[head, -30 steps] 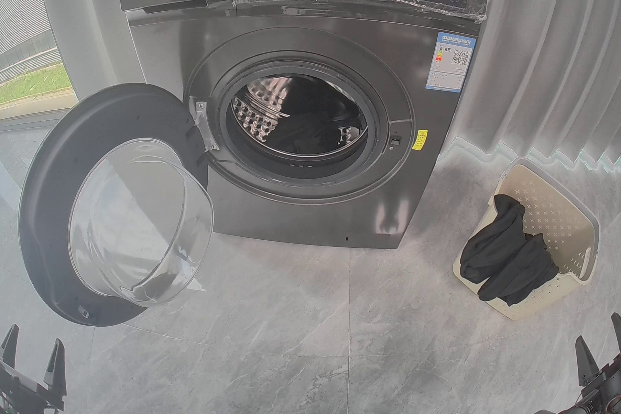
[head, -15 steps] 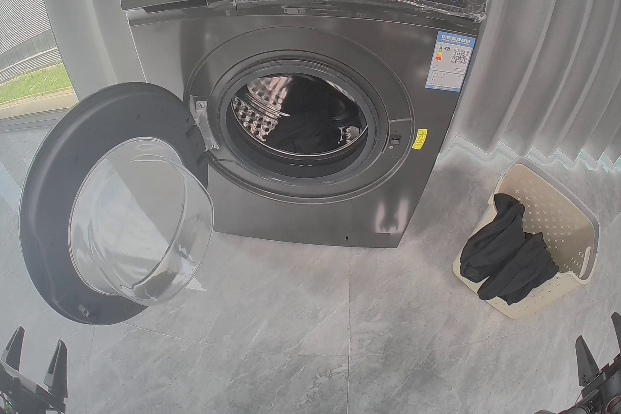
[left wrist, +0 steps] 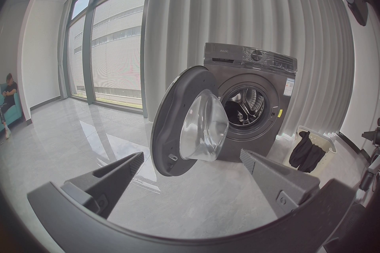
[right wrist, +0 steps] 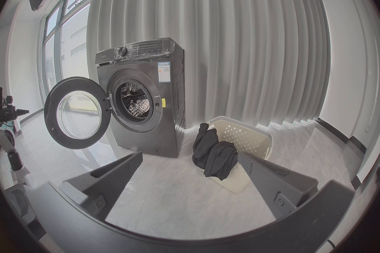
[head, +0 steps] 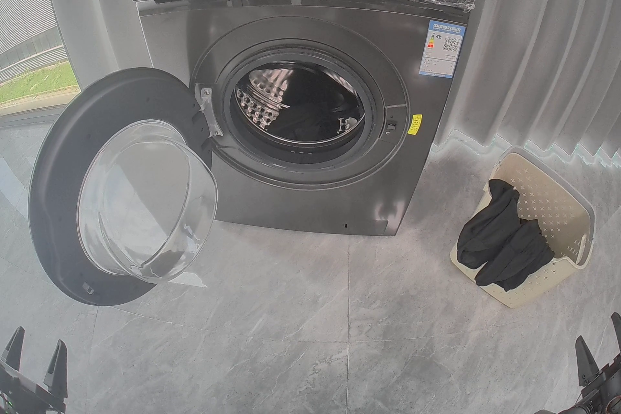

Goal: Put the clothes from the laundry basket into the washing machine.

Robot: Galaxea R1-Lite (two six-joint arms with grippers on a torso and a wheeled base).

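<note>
A grey front-loading washing machine (head: pixel 304 46) (left wrist: pixel 253 99) (right wrist: pixel 142 95) stands ahead, its round door (head: pixel 123 189) (left wrist: pixel 186 123) (right wrist: pixel 77 112) swung wide to the left. Something dark lies inside the drum (head: pixel 301 108). To the machine's right, a cream laundry basket (head: pixel 556 208) (left wrist: pixel 322 139) (right wrist: pixel 249 139) rests on the floor with black clothes (head: pixel 501 237) (left wrist: pixel 304 149) (right wrist: pixel 213 153) draped over its near rim. My left gripper (head: pixel 33 352) (left wrist: pixel 190 168) is open low at the left, empty. My right gripper (head: pixel 598 341) (right wrist: pixel 188 168) is open low at the right, empty, short of the basket.
Grey tiled floor (head: pixel 323 318) spreads between me and the machine. Pleated curtains (head: pixel 550 33) hang behind the machine and basket. Tall windows (left wrist: pixel 111 44) line the left side of the room.
The whole head picture has shifted: machine and basket now sit slightly higher and smaller, so the camera moved. Both grippers stay in the same low corners.
</note>
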